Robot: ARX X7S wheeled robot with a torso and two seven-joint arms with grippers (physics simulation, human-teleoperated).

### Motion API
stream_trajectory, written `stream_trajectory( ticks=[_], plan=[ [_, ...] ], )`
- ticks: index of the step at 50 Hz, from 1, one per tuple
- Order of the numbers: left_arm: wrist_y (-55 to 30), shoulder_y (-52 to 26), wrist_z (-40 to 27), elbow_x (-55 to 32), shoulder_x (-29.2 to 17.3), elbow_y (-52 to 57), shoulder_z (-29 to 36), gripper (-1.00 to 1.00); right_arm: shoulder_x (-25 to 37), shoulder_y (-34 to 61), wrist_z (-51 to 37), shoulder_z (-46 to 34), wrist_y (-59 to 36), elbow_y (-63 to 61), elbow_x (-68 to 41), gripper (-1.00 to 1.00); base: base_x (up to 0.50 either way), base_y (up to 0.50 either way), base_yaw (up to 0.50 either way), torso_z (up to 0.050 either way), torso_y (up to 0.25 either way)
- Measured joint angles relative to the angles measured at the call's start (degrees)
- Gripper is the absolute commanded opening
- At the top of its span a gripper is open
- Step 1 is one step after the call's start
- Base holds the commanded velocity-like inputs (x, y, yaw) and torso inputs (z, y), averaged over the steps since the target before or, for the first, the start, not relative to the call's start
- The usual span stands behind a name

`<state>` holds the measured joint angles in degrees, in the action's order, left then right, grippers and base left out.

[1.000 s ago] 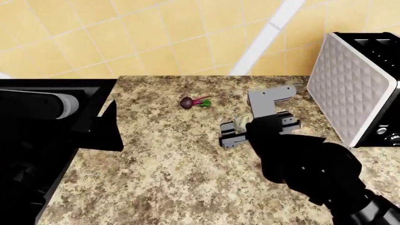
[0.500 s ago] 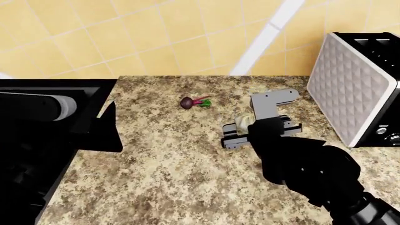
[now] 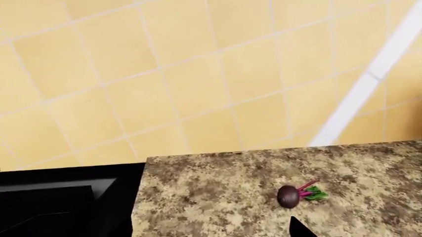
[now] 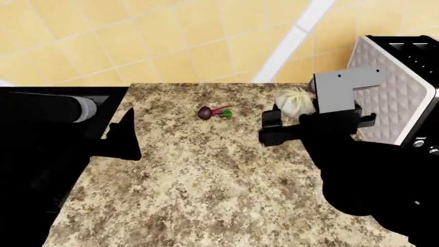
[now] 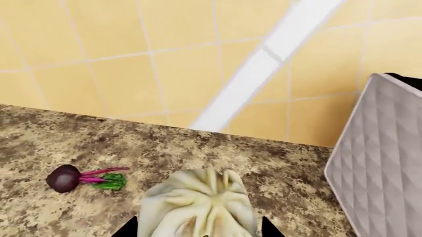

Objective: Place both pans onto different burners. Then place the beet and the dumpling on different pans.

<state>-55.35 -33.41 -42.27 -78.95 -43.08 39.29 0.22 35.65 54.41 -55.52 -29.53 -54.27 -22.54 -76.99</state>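
Right now the dumpling [image 4: 295,101] is up off the bench [image 4: 205,175], pinched in the right tool [image 4: 310,123], w/ the toaster-like quilted appliance [image 4: 387,98] just beside it. Right wrist view shows it close: pleated top facing the cam, dark finger edges [image 5: 125,228] pressed to both flanks.

Handling, judged: soft dough, light, prob. squashes if squeezed hard and could slip out if held loosely. Best hold is across the fat middle, below the gathered top, which is about where the tool has it. Tool is closed down to the dumpling's width, not fully shut.

Beet [image 4: 205,112] lies on the bench, well apart from the dumpling, stem and leaf pointing toward the appliance side. Tiny, round, firm-looking, so likely to roll; grab the bulb, not the thin stem.

Left tool [image 4: 122,136] hangs over the bench edge next to the black stove [image 4: 34,154]; only a dark silhouette shows, so can't tell if it's spread or pressed together. It holds nothing that I can see. Pans and burners aren't distinguishable in these views.
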Motion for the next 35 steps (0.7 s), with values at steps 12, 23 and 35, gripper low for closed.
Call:
stream_trajectory(
  ticks=[12,23,35],
  plan=[
    [-1.46,-15.3,9.88,11.34,6.78,-16.45,12.95,1.0,4.9,-4.33,-3.15,3.08,0.62,-9.24,-4.03,-1.0,0.0,0.0,0.0,0.0,0.0],
    [0.3,-29.04,22.74,22.22,14.19,-38.74,24.42,1.0,6.04,-6.24,-2.26,3.49,1.5,-10.32,-3.25,-1.0,0.0,0.0,0.0,0.0,0.0],
    [3.75,-37.12,33.39,29.79,20.58,-56.79,32.7,1.0,5.95,-7.12,-1.22,3.09,2.16,-9.81,-1.98,-1.0,0.0,0.0,0.0,0.0,0.0]
  ],
)
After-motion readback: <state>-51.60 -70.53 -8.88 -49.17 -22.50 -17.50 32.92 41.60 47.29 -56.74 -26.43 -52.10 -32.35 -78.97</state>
